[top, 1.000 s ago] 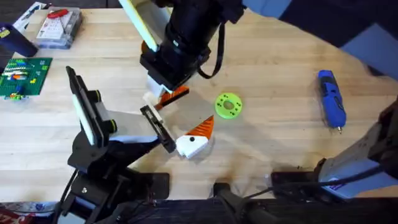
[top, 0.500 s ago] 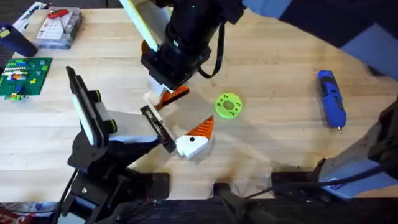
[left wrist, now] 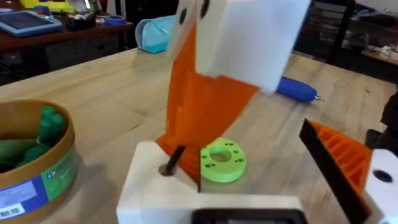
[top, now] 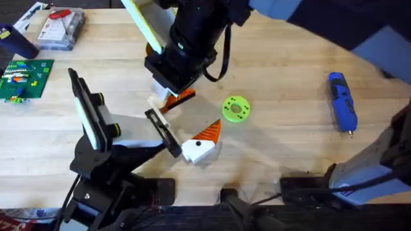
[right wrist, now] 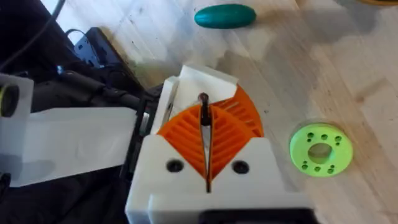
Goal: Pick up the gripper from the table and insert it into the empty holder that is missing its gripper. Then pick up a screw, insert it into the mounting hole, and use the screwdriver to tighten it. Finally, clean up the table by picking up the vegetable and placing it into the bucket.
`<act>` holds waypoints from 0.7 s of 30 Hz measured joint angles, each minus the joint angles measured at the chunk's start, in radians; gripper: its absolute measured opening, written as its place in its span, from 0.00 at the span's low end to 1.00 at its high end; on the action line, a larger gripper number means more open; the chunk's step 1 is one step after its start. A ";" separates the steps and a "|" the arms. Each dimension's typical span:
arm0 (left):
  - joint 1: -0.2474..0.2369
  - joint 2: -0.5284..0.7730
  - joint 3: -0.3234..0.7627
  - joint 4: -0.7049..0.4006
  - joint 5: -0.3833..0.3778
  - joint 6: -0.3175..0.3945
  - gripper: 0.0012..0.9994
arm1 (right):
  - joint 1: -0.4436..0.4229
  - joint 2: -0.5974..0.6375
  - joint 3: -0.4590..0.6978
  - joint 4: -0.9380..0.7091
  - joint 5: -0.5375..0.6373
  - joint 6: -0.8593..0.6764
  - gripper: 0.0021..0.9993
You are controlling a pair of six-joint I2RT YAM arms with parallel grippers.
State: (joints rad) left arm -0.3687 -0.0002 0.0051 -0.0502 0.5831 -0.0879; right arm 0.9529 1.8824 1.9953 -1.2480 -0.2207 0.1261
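The gripper [top: 168,101], a cream piece with an orange tip, lies against the holder [top: 162,131], the black plate at the end of the white arm. My right gripper [right wrist: 204,121] hangs right over it, shut on a dark screw [right wrist: 203,106] whose tip meets the cream piece [left wrist: 155,180]. My left gripper [left wrist: 245,134] is open, and the twin wedge [top: 200,146] sits apart on its other side. The blue screwdriver [top: 342,101] lies at the far right. A teal vegetable [right wrist: 225,15] lies on the table. The bucket [left wrist: 37,180] holds green pieces.
A green disc [top: 236,108] with holes lies just right of the wedges. At the far left sit a clear parts box [top: 61,27] and a green brick plate [top: 26,78]. My right arm covers the far right corner.
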 joint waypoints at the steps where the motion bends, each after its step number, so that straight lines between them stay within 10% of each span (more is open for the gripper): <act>1: 0.000 0.000 0.000 0.000 0.000 0.000 0.99 | 0.001 0.000 0.000 0.000 0.000 0.000 0.01; 21: 0.000 0.000 0.000 0.000 0.000 0.000 0.99 | 0.001 0.000 0.000 0.043 0.008 0.000 0.01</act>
State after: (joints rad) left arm -0.3687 0.0002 0.0051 -0.0502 0.5831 -0.0879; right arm 0.9535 1.8825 1.9953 -1.2049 -0.2131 0.1261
